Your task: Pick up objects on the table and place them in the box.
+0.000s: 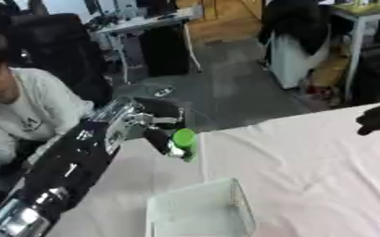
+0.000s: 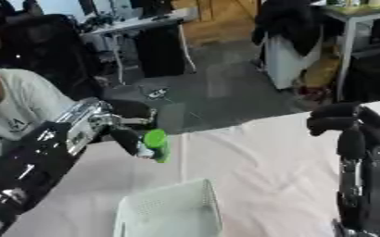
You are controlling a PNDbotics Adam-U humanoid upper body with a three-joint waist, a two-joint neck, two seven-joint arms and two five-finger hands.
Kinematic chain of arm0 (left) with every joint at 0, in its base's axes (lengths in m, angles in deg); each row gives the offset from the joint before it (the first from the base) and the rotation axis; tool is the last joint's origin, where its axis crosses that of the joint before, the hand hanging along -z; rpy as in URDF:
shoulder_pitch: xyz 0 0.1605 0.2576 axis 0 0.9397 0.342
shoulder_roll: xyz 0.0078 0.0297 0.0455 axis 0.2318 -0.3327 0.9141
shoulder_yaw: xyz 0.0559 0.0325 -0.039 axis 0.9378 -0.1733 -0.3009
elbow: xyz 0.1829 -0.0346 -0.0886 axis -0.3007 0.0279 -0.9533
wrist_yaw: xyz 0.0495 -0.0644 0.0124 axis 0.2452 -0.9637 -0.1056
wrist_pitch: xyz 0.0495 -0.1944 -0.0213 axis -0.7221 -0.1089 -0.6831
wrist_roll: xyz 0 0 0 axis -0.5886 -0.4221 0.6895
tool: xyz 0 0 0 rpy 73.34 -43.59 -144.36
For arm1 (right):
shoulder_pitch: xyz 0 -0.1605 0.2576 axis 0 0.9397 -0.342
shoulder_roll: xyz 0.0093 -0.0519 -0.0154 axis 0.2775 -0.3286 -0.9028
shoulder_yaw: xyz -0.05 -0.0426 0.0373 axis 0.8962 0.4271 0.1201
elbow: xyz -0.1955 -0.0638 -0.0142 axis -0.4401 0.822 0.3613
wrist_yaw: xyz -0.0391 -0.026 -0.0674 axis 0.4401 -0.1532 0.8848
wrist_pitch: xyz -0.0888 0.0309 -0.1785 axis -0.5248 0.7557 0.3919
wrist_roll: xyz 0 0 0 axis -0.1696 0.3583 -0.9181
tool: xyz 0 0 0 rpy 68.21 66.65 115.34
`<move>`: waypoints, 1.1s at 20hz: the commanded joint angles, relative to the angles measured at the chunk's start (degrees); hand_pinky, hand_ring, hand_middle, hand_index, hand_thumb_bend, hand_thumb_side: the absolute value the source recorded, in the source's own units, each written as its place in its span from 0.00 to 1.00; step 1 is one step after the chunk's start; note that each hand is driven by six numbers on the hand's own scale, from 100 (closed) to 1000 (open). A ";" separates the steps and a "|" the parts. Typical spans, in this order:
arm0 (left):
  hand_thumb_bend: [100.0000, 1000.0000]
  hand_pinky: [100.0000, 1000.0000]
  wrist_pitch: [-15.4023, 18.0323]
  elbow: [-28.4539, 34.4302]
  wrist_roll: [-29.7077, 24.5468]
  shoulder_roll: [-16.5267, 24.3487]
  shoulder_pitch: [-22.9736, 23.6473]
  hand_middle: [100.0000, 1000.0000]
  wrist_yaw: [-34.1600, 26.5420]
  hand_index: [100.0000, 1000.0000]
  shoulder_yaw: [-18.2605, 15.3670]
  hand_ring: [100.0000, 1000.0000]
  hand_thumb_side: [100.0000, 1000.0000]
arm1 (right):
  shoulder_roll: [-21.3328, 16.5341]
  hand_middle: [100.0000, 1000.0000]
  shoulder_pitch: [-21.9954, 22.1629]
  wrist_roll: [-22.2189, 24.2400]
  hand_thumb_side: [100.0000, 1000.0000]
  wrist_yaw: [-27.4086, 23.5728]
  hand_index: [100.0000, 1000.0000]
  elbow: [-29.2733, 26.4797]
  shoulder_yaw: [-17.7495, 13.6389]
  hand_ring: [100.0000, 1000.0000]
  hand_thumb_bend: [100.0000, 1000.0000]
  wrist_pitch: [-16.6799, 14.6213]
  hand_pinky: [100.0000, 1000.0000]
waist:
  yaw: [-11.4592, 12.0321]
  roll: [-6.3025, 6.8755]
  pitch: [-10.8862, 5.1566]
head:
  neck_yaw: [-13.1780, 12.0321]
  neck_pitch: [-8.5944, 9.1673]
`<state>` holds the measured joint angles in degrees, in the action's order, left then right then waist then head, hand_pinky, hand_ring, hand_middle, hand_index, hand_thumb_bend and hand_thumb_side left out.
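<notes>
Green object: small, with a round green top, centre left of the frame, above the table's far edge.
Left hand: fingers curled round the green object.
Box: white, open, lower centre, just below the object.
Your step: carry it over the opening, lower, then release.
Right hand: right edge, fingers curled, empty.
Writing: none readable.
</notes>
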<state>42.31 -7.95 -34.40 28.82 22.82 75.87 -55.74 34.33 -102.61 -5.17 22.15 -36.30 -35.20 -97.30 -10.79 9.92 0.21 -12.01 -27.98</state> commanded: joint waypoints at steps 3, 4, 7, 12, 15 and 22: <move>0.00 0.00 -0.78 9.24 -4.32 5.62 1.65 0.03 -9.06 0.32 1.84 0.00 0.67 | -0.70 0.49 -0.55 -0.09 1.00 0.30 0.51 -0.45 -0.25 0.46 0.00 -0.04 0.32 | 0.39 -0.37 -0.96 | 1.40 0.29; 0.00 0.00 -1.40 10.75 -5.19 6.28 2.22 0.03 -10.94 0.32 2.26 0.00 0.67 | -0.74 0.49 -0.55 -0.10 1.00 0.31 0.51 -0.43 -0.24 0.46 0.00 -0.04 0.32 | 0.41 -0.36 -0.97 | 1.45 0.27; 0.00 0.00 -3.28 14.57 -8.50 8.09 4.11 0.03 -16.78 0.33 3.94 0.00 0.68 | -0.91 0.49 -0.50 -0.08 1.00 0.35 0.51 -0.34 -0.22 0.47 0.00 -0.03 0.32 | 0.55 -0.33 -1.03 | 1.69 0.22; 0.00 0.00 -6.71 21.21 -13.70 10.47 7.17 0.02 -26.46 0.34 6.22 0.00 0.69 | -1.02 0.49 -0.54 -0.04 1.00 0.42 0.51 -0.24 -0.22 0.47 0.00 0.04 0.32 | 0.57 -0.34 -0.97 | 2.14 0.43; 0.00 0.00 -8.91 25.44 -16.43 11.87 8.87 0.02 -30.44 0.34 7.32 0.00 0.70 | -1.04 0.49 -0.57 -0.02 1.00 0.46 0.51 -0.23 -0.21 0.47 0.00 0.06 0.32 | 0.54 -0.32 -0.91 | 2.31 0.49; 0.00 0.00 -12.22 32.11 -20.20 14.20 12.02 0.02 -32.35 0.34 9.48 0.00 0.72 | -1.04 0.49 -0.61 0.03 1.00 0.46 0.51 -0.20 -0.15 0.47 0.00 0.05 0.32 | 0.51 -0.28 -0.99 | 2.42 0.61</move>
<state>26.55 22.62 -50.25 40.53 35.44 43.70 -46.08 33.64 -102.59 -5.16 22.49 -35.95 -35.19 -97.28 -10.43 9.94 -0.07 -10.03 -27.98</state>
